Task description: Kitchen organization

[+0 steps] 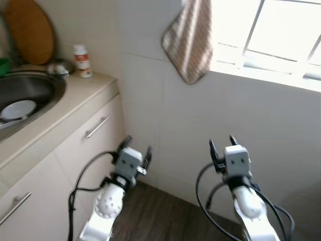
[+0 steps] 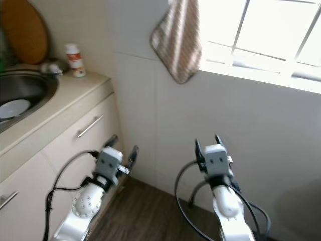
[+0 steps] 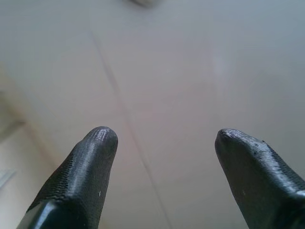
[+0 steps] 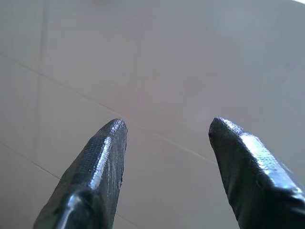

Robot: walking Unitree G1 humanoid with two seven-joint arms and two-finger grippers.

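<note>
Left gripper [image 1: 136, 150]: fingers spread apart, empty, held low before the tiled wall [image 1: 165, 125]; right gripper [image 1: 223, 145]: likewise parted, empty, facing the same wall; counter [image 1: 75, 98]: off to the robot's left, bearing a small white bottle with red label [image 1: 82, 61] near its far corner; sink [image 1: 30, 95]: steel, set in the counter, a white dish [image 1: 19, 109] inside; cutting board [image 1: 30, 30]: wooden, leaning upright behind the sink; cloth [image 1: 189, 40]: striped, hanging above and between the grippers; judgement: kitchen items lie leftward, so the left arm is nearer, a turn left likely needed.
</note>
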